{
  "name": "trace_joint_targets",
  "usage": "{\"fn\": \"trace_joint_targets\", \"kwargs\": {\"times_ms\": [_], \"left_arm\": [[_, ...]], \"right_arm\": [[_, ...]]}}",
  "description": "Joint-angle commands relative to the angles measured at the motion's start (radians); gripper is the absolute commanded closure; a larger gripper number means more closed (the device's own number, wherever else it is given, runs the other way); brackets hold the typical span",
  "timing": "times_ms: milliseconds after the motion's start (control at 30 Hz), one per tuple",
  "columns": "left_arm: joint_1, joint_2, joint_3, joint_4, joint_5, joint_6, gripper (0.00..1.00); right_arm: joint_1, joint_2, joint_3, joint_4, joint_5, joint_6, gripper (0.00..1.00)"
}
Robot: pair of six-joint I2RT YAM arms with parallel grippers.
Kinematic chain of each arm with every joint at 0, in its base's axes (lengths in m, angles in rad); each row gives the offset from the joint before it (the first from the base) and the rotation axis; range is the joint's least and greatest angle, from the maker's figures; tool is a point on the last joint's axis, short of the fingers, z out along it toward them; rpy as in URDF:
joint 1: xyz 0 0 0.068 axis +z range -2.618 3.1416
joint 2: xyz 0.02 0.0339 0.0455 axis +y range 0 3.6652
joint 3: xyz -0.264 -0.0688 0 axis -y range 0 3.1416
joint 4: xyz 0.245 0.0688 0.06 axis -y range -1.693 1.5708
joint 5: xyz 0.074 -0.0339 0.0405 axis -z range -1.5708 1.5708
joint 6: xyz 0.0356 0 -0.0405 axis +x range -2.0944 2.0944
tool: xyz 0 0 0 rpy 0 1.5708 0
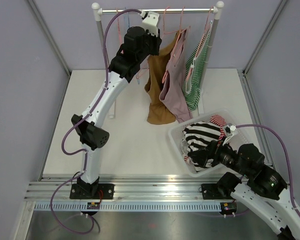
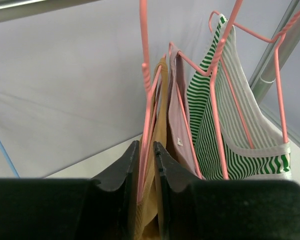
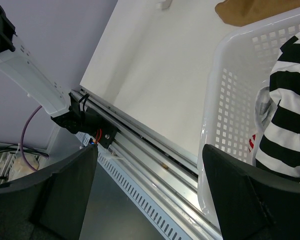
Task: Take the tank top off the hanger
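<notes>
At the rail (image 1: 160,10), left end effector (image 2: 145,147) pinches a hanger (image 2: 142,50), tank top (image 2: 161,120) half-hidden.

A white table (image 1: 130,135) fills the floor of the walled cell, grey panels standing along its left, right and far sides. A white perforated basket (image 1: 176,135) sits on it in the near right part, turned at an angle, with its near corner close to the front edge. A clothes rack (image 1: 101,50) stands at the far edge. The hem of a brown top (image 1: 160,115) hanging from the rack sags onto the surface just beyond the basket. An aluminium rail (image 1: 150,192) runs along the near edge
</notes>
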Motion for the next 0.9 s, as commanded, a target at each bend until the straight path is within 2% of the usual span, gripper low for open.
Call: {"fn": "trace_joint_targets", "kwargs": {"times_ms": [0, 33, 67, 100, 233, 267, 367, 467, 600, 633, 733, 800, 867], "left_arm": [[0.007, 0.022, 0.046, 0.042, -0.015, 0.038, 0.78], [0.008, 0.027, 0.05, 0.042, -0.015, 0.04, 0.73], [0.008, 0.03, 0.052, 0.042, -0.018, 0.043, 0.63], [0.008, 0.039, 0.053, 0.045, -0.023, 0.044, 0.57], [0.018, 0.059, 0.064, 0.054, -0.012, 0.055, 0.53], [0.022, 0.063, 0.075, 0.051, -0.003, 0.053, 0.55], [0.024, 0.076, 0.08, 0.047, 0.016, 0.049, 0.74], [0.024, 0.077, 0.081, 0.059, 0.02, 0.041, 0.86], [0.024, 0.074, 0.096, 0.073, 0.036, 0.027, 0.94], [0.024, 0.076, 0.098, 0.076, 0.031, 0.027, 1.0], [0.024, 0.076, 0.099, 0.076, 0.031, 0.026, 0.99], [0.024, 0.074, 0.101, 0.074, 0.031, 0.026, 0.84], [0.022, 0.074, 0.101, 0.074, 0.031, 0.027, 0.84]], "right_arm": [[-0.004, -0.019, 0.031, 0.003, -0.008, 0.004, 0.08], [-0.004, -0.02, 0.035, -0.003, -0.004, 0.004, 0.08], [-0.004, -0.023, 0.038, -0.016, 0.001, 0.002, 0.08], [-0.004, -0.026, 0.041, -0.02, 0.003, 0.002, 0.08], [-0.004, -0.039, 0.045, -0.037, 0.006, 0.007, 0.08], [-0.004, -0.04, 0.043, -0.04, 0.006, 0.009, 0.08], [-0.004, -0.039, 0.046, -0.043, 0.012, 0.001, 0.08], [-0.004, -0.025, 0.052, -0.039, 0.015, -0.005, 0.08], [-0.004, 0.018, 0.048, -0.024, 0.001, -0.016, 0.08], [-0.004, 0.023, 0.045, -0.013, -0.003, -0.016, 0.08], [-0.004, 0.027, 0.022, 0.016, -0.01, -0.01, 0.08], [-0.005, 0.024, 0.006, 0.032, -0.013, -0.005, 0.08], [-0.005, 0.029, 0.002, 0.039, -0.016, -0.005, 0.08]]}}
